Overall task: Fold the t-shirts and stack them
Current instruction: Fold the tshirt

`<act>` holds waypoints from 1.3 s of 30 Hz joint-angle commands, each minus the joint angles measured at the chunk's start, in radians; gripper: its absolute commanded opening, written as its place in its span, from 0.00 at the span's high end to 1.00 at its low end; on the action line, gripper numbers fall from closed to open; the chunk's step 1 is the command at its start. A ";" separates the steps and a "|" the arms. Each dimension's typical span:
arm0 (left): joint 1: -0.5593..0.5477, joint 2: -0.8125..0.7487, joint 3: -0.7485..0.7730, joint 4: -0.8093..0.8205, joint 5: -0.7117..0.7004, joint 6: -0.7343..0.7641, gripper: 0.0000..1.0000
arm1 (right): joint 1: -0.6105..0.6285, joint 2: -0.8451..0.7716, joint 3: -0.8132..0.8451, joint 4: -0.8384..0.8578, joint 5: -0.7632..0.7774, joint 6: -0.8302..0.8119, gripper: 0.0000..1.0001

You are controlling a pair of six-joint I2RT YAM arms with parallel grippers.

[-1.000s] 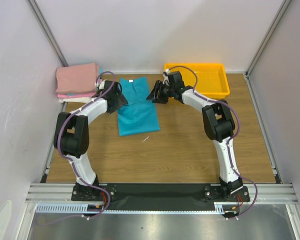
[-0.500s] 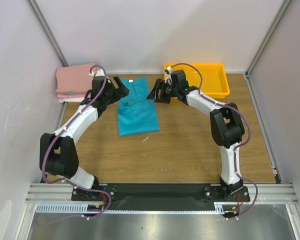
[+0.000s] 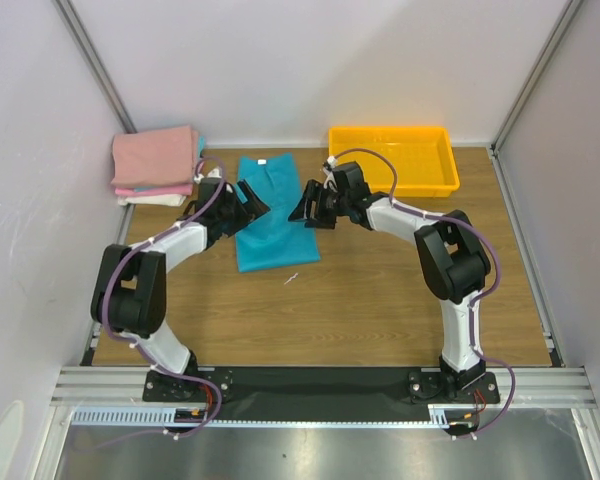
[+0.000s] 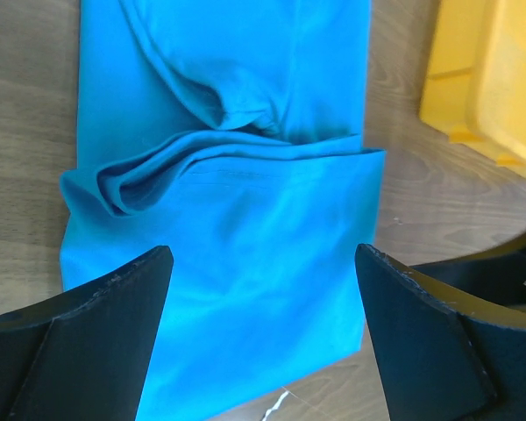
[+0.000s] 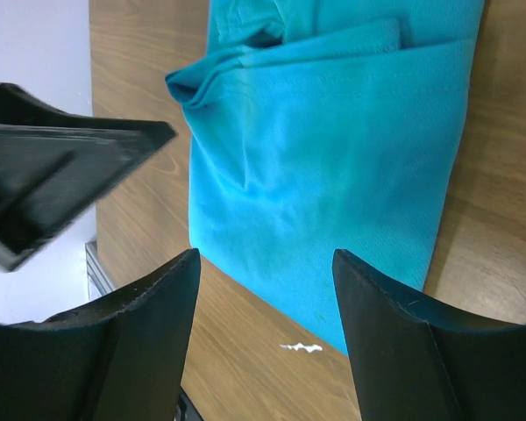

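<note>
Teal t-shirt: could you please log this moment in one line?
teal t-shirt: partly folded | left gripper: open, left edge | right gripper: open, right edge

Top external: high behind the arm bases, looking down over the whole desk [image 3: 380, 300].
Left wrist: close over the teal t-shirt [image 4: 245, 289], looking down past the left gripper [image 4: 261, 252].
Right wrist: close over the same shirt from the opposite side.
Shared: the t-shirt's bunched fold, seen in all three.
</note>
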 commanded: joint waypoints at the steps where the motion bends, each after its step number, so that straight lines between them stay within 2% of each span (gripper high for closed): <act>1: 0.004 0.041 0.031 0.064 0.020 -0.034 0.09 | 0.010 -0.005 0.002 0.079 0.043 0.039 0.32; 7: 0.007 0.093 0.048 0.066 0.014 -0.040 0.09 | 0.013 0.014 0.002 0.081 0.066 0.049 0.32; 27: 0.079 0.317 0.251 0.099 0.052 -0.008 0.10 | 0.022 0.047 -0.008 0.058 0.099 0.044 0.32; 34: 0.093 0.267 0.300 0.073 0.023 0.123 0.10 | 0.022 0.000 0.006 0.007 0.096 0.001 0.32; 39: 0.095 0.131 0.346 0.023 0.031 0.216 0.09 | 0.020 -0.066 0.035 -0.047 0.105 -0.059 0.31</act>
